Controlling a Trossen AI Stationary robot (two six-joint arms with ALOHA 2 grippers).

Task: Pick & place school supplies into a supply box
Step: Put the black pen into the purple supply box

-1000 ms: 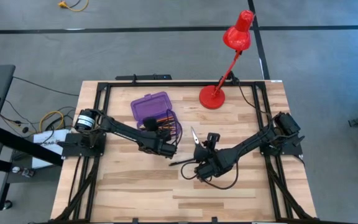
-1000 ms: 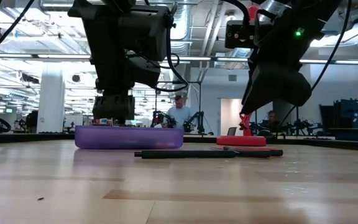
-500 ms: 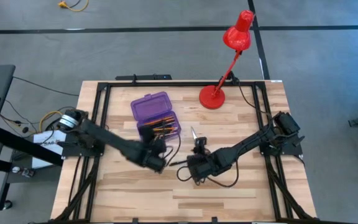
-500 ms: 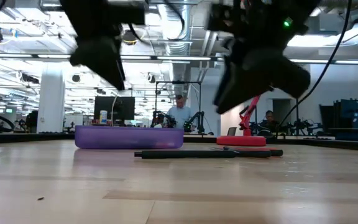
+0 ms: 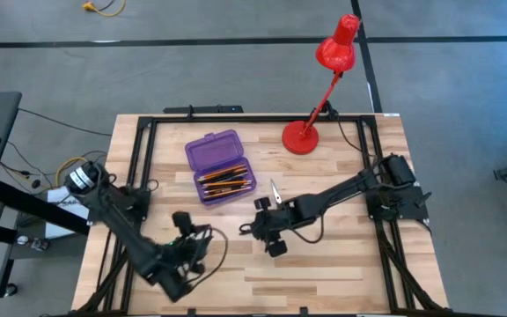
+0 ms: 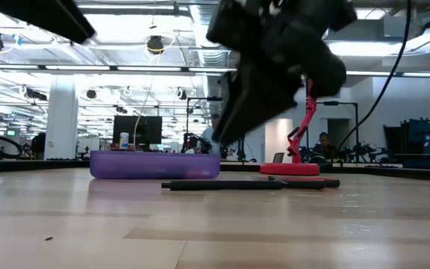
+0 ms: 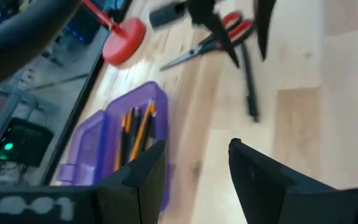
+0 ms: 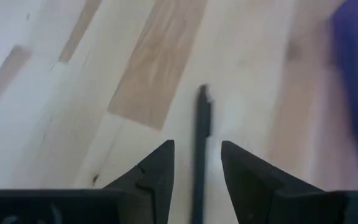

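The purple supply box [image 5: 212, 151] lies open on the table's far left part, with orange pencils and dark pens [image 5: 225, 180] in its tray. A black pen [image 8: 201, 134] lies flat on the wood just right of the box. The red-handled scissors [image 7: 219, 36] lie flat beyond it. My right gripper [image 8: 197, 144] hovers open above the pen, one finger on each side, touching nothing; the low view shows it [image 6: 234, 127] well above the pen [image 6: 241, 184]. My left gripper [image 7: 197, 146] is open and empty near the table's near-left part [image 5: 187, 233].
A red desk lamp stands by its round base [image 5: 299, 138] at the far edge, right of the box, its head [image 5: 337, 46] reaching beyond the table. A black frame [image 5: 236, 117] runs along the table's sides. Bare wood [image 5: 324, 273] lies toward the near edge.
My left gripper has drawn back from the box toward the near-left edge, uncovering the pencils in the tray. My right gripper has moved toward the table's left, from right of the pen to over it, and has tipped forward. The pen, scissors and box have stayed in place.
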